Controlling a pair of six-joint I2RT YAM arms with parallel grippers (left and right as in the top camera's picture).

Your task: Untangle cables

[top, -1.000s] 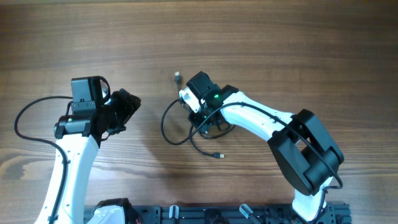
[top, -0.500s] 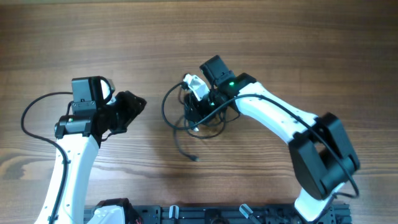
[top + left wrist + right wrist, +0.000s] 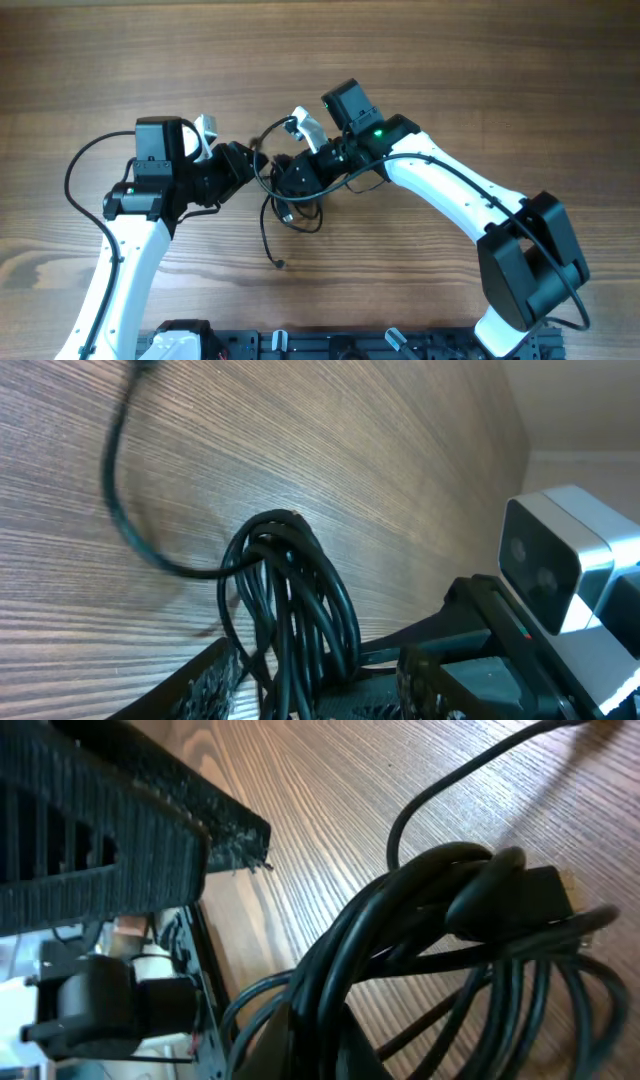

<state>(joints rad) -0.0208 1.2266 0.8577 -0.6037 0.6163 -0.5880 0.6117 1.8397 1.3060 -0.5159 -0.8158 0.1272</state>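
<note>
The table is warm brown wood with fine, darker grain streaks running along it. The cables are plain glossy black. The left arm and the right arm have white shells with matt black joints; a small green light glows on the right one. A camera housing is silver-grey.

From my remote seat, the cables run off the bottom edge of the left wrist view, one loose end blurred at its top. Overhead, the left gripper and right gripper are close together but distinct; the right is closed on the cables, the left part open.
</note>
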